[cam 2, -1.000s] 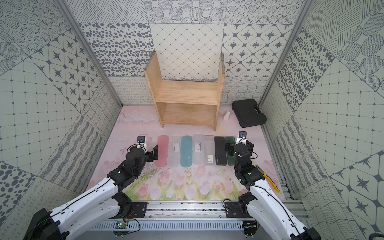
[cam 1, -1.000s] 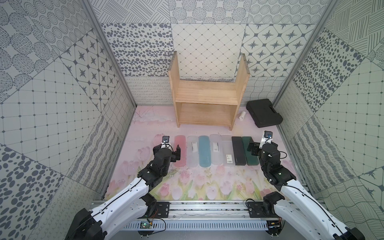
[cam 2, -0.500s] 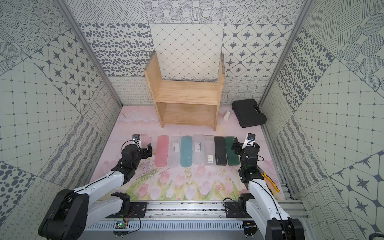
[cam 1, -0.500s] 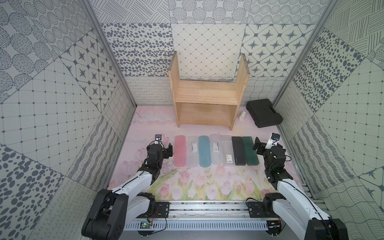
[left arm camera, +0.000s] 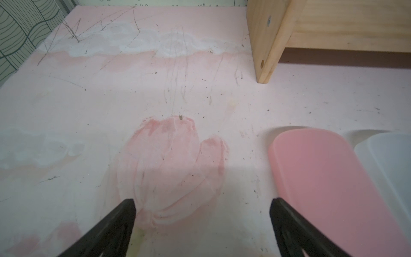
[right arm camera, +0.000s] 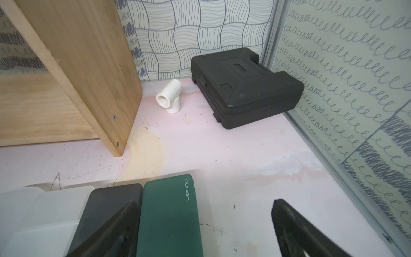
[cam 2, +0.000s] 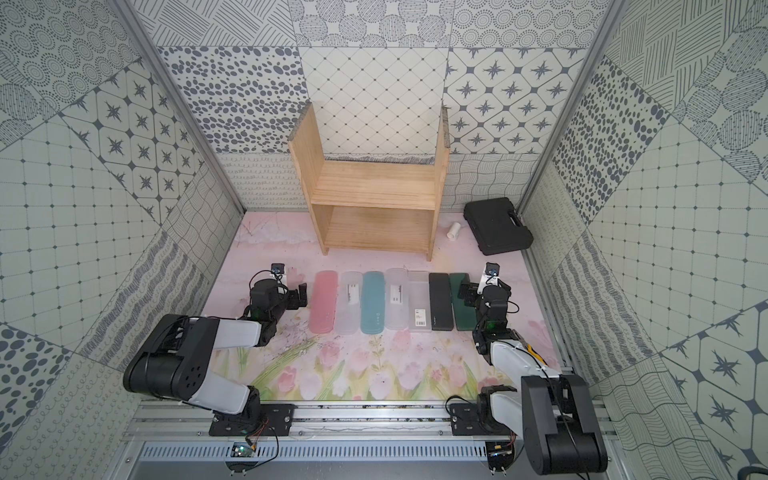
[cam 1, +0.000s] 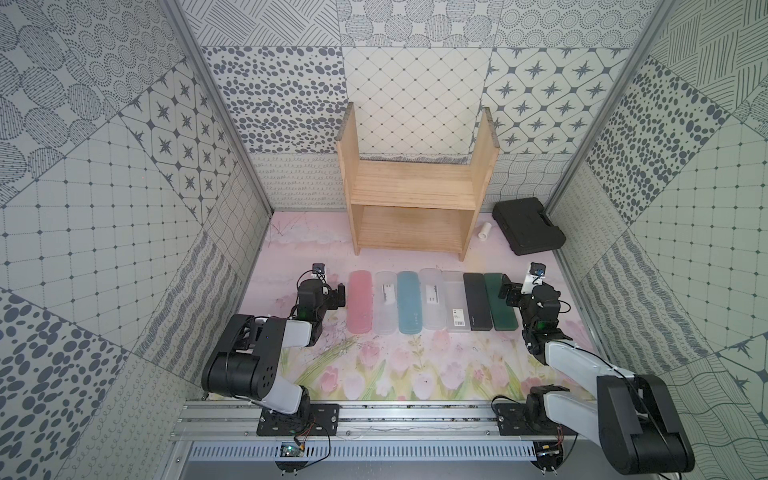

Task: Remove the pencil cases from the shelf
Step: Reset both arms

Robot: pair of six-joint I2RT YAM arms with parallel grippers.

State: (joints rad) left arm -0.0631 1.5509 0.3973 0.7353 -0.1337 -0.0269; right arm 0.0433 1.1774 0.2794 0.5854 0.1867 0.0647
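pink case (left arm camera: 329, 182): cut by frame edge | barcode label (cam 1: 457, 318): too small to read

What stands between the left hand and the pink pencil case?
Nothing visible does. The left hand is open and sits right beside the pink pencil case.

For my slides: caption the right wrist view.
Open right tool by dark green pencil case; shelf, white fitting, moulded case beyond.

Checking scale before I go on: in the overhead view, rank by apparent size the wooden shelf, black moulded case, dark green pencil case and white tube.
In a top view, largest first:
1. light wooden two-tier shelf
2. black moulded plastic case
3. dark green slim plastic pencil case
4. small white plastic tube
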